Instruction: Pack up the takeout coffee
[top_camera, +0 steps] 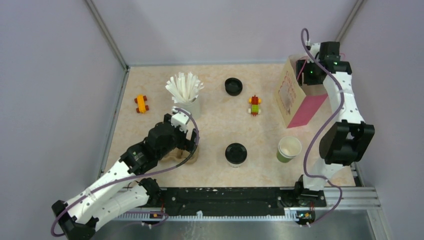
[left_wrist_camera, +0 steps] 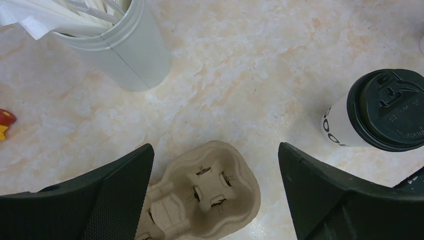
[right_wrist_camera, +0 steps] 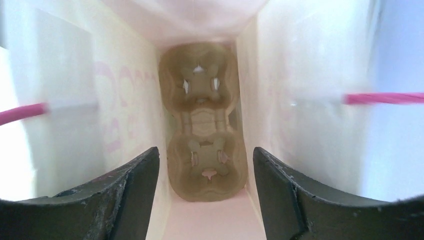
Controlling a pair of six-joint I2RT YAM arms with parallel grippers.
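Black left gripper hangs wide open above carrier.

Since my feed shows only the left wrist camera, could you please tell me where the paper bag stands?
Observer: The paper bag stands at the far right of the table, beyond the green cup.
Operator: Thank you; where is the right pincer?
Observer: The right pincer hangs open at the bag's mouth, pointing down inside.
Operator: Is anything in the bag already?
Observer: Yes, a second cup carrier lies flat on its bottom.
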